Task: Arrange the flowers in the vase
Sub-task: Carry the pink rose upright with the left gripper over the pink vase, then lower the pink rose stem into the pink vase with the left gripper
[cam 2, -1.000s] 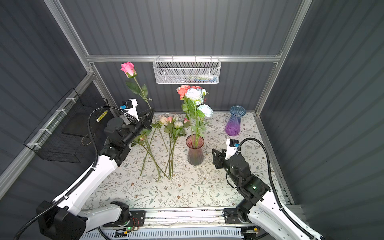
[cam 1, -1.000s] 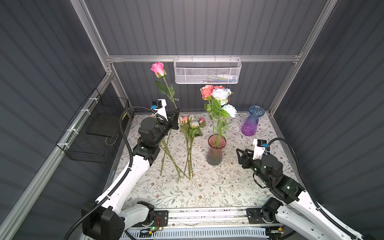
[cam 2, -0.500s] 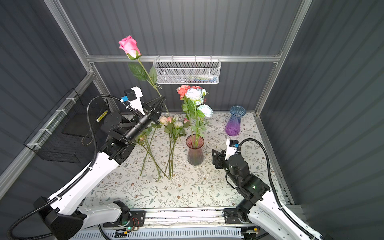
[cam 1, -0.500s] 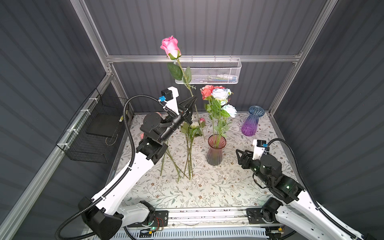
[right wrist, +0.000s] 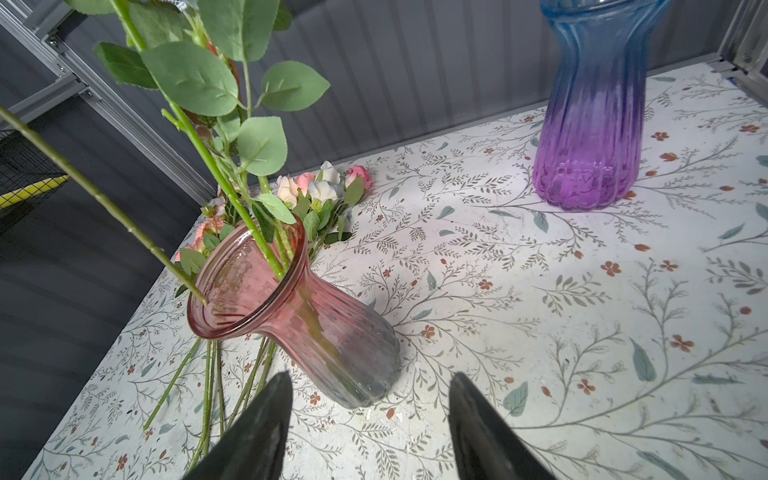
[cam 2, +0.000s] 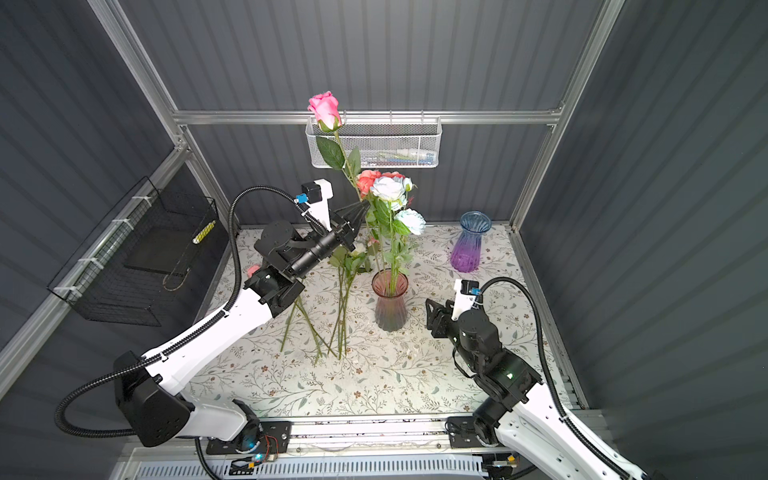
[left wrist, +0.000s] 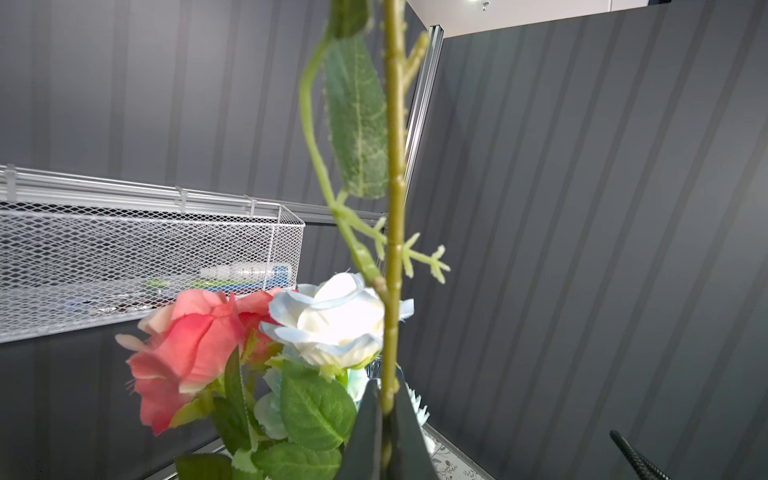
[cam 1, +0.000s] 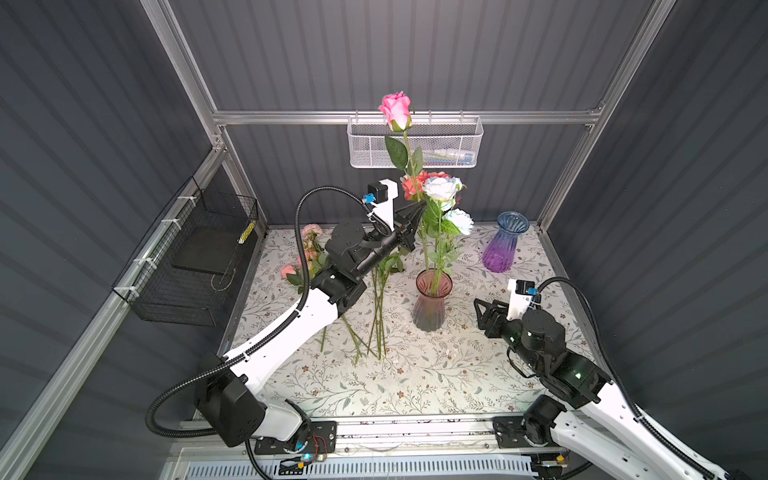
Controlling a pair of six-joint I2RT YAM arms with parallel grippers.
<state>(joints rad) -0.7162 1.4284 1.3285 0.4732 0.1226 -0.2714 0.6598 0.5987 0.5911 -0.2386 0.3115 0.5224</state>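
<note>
My left gripper is shut on the thin green stem of a pink rose, held upright high above the table. The stem's lower tip sits at the mouth of the reddish glass vase. Coral, white and pale blue flowers stand in that vase. More flowers lie on the table to its left. My right gripper is open, well above the table, to the right of the vase.
A blue-to-purple glass vase stands at the back right. A white mesh basket hangs on the back rail, behind the raised rose. A black wire basket is fixed to the left wall.
My left arm has lifted the pink rose and carried it right, from above the loose flowers to over the vase. The right arm has stayed still.
</note>
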